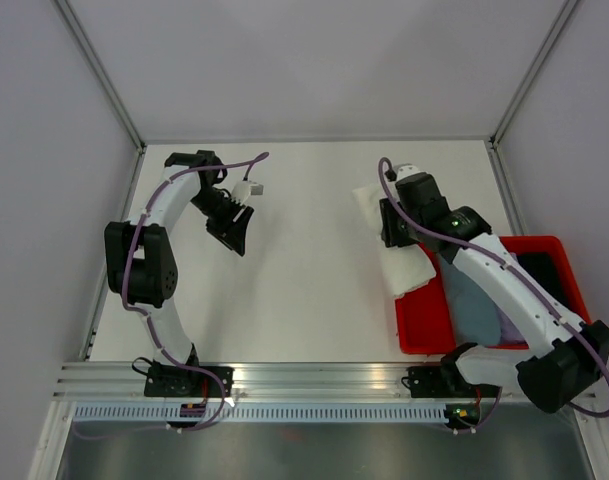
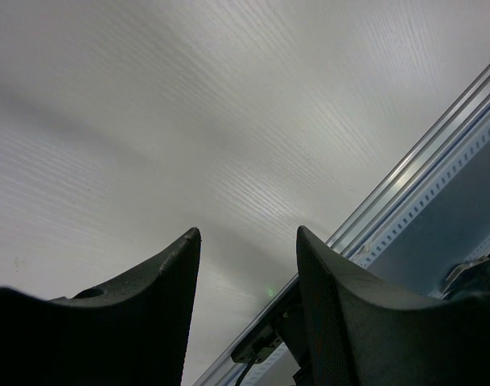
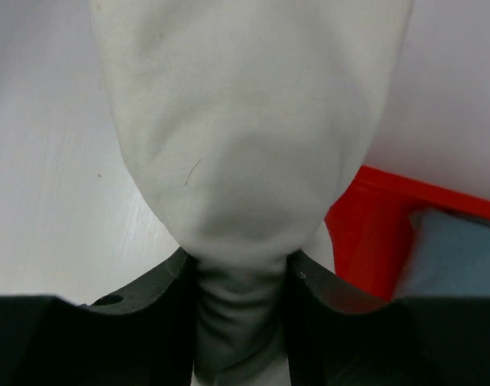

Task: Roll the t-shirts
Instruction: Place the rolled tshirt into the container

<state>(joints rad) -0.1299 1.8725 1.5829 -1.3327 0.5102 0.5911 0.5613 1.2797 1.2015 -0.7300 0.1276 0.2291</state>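
Red plastic bin at four o'clock. Just beyond it, the right end effector is clamped on a bunched fold of the cream-white cotton t-shirt, which hangs limp at two o'clock. It looks light and floppy, so a hem edge probably grips best. At ten o'clock the left end effector has its jaws apart, empty over the white desk.

The t-shirt is soft cream-white cloth, matt, with a fine weave and shallow creases. The worktop is white and matt, with fine parallel ridges across its surface. The left end effector is black and matt, apparently plastic; one inner face carries a fine dotted texture. The right end effector has the same black matt finish. The bin is smooth red plastic with a slight gloss. The rail is bare silver metal, ribbed lengthwise.
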